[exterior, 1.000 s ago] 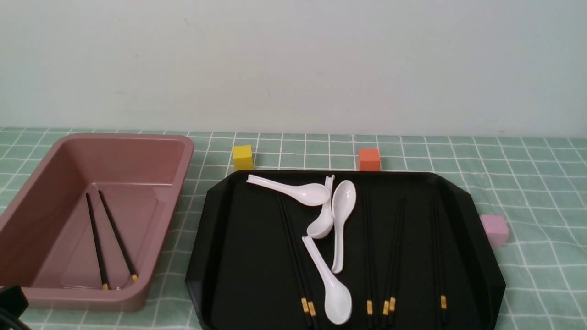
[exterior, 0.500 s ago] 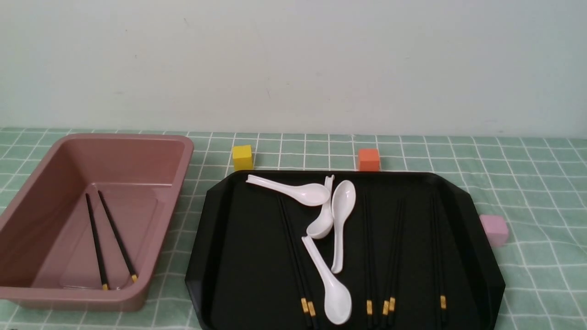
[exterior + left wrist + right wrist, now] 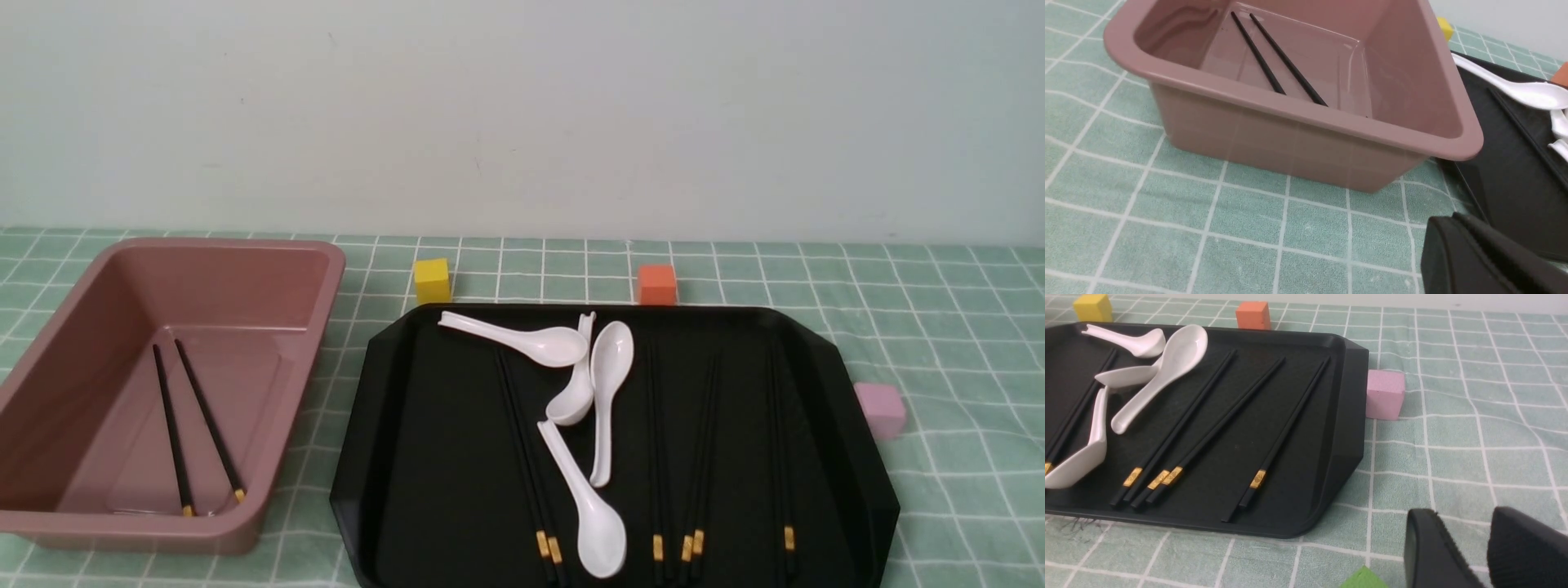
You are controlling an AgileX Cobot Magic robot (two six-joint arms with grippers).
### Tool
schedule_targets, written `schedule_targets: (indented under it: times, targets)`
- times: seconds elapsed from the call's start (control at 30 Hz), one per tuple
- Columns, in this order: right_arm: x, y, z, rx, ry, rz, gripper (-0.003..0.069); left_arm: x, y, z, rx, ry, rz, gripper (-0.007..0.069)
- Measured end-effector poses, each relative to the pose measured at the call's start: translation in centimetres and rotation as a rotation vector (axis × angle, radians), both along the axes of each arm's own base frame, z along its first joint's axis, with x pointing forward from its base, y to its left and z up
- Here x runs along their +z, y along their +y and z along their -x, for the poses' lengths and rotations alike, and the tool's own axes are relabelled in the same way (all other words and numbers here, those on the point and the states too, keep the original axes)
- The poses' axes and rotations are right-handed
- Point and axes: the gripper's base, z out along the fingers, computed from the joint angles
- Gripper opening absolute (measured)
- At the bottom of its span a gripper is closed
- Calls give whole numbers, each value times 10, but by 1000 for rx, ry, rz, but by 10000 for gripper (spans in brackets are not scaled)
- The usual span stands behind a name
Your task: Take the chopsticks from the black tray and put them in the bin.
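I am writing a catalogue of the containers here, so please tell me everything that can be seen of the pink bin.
The bin is a deep rectangular tub of dusty pink, smooth plastic by its look, with rounded corners, a thick rolled rim and sloping walls. It stands upright on the green checked cloth, to the left of the black tray, its near corner close beside the tray's edge. Two black chopsticks lie on its floor, side by side, their gold bands toward the robot. Nothing else is in it.

Front view faces wall; wrist views low, close; all share black tray [image 3: 392,457].
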Motion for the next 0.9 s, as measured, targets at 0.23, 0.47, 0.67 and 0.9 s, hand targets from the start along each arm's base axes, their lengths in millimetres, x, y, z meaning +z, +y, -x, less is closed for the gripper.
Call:
schedule_targets:
  times: [0.23,0.47,0.67,0.9]
  targets:
    - [0,0,0,0,0,0,240,0,0,0,0,1,8,8]
    - [0,0,0,0,0,0,240,0,0,0,0,1,11,16]
    - [0,0,0,0,0,0,240,0,0,0,0,1,11,18]
    - [0,0,0,0,0,0,240,0,0,0,0,1,11,18]
